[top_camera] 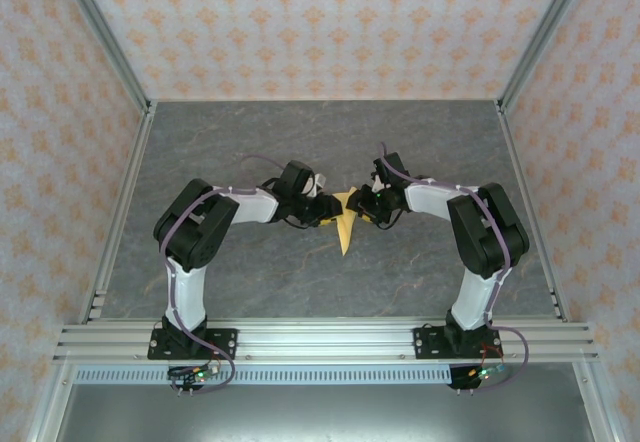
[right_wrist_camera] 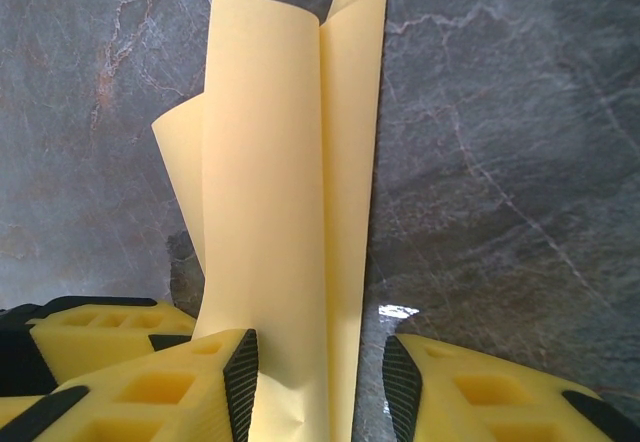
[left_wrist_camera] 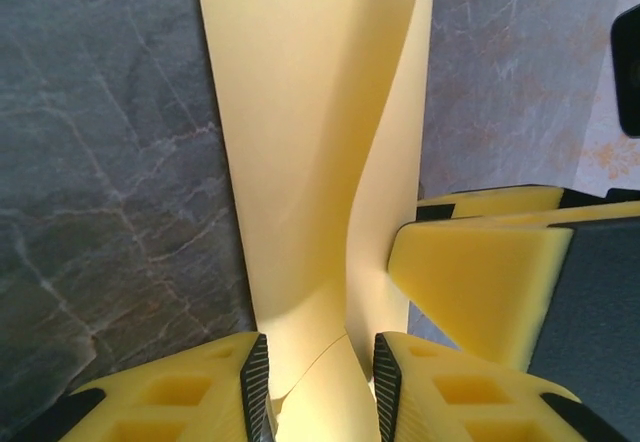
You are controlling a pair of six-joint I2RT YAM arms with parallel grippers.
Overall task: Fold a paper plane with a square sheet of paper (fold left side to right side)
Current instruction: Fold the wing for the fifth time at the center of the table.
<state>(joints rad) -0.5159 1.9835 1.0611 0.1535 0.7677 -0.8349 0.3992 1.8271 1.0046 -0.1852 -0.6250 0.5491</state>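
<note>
From above, the two arms meet at the middle of the table (top_camera: 300, 142). The sheet of paper (top_camera: 346, 230), already a narrow creased shape, sits between them. Its long axis runs from the grippers toward the near rail and ends in a point on that side. The left gripper (top_camera: 326, 212) and right gripper (top_camera: 366, 208) flank its far end, about equally near. Bare tabletop lies all around, and the walls are well apart from the work.

In the left wrist view, the left gripper (left_wrist_camera: 320, 392) has its jaws apart with the sheet (left_wrist_camera: 300, 142) filling the gap and running straight away along the fingers. Paper reaches both pads, but whether they press it cannot be told. One flap curls upward, and a finger (left_wrist_camera: 470, 282) of the other arm stands just beside the sheet's right edge.

In the right wrist view, the right gripper (right_wrist_camera: 320, 387) also has its jaws apart. The sheet (right_wrist_camera: 270, 162) leans on one pad, and a strip of table shows before the other pad, so nothing is clamped. The centre crease points directly ahead. The left flap looks the natural one to carry across.
</note>
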